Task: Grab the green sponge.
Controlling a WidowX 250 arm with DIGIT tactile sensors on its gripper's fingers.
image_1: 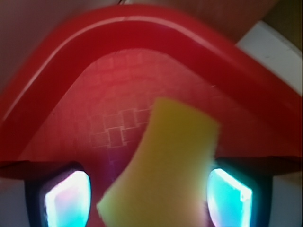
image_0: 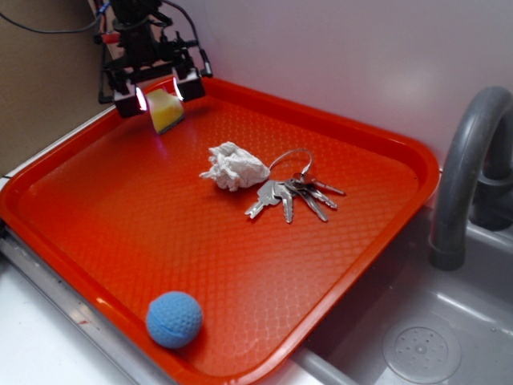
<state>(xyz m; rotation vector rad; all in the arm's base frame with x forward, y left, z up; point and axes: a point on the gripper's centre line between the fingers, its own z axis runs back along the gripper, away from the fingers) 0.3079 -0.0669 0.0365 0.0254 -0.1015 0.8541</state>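
- The gripper [image_0: 159, 91] is at the far corner of the red tray [image_0: 96, 224]; its jaws are open, with the green sponge [image_0: 166, 111] between them.
- The sponge looks yellow; it pokes out below the jaws, tilted; in the outside view it seems to rest on the tray floor, but I cannot tell for sure.
- In the wrist view the sponge [image_1: 165, 170] fills the gap between the two glowing fingertips [image_1: 68, 198]; it seems to touch both, one on each side.
- Out past the jaws, near the middle of the tray, lie a white paper wad [image_0: 233, 167] and some keys [image_0: 290, 195]; they are just beside each other.
- A blue ball [image_0: 174, 319] sits far from the jaws, at the near edge of the tray.
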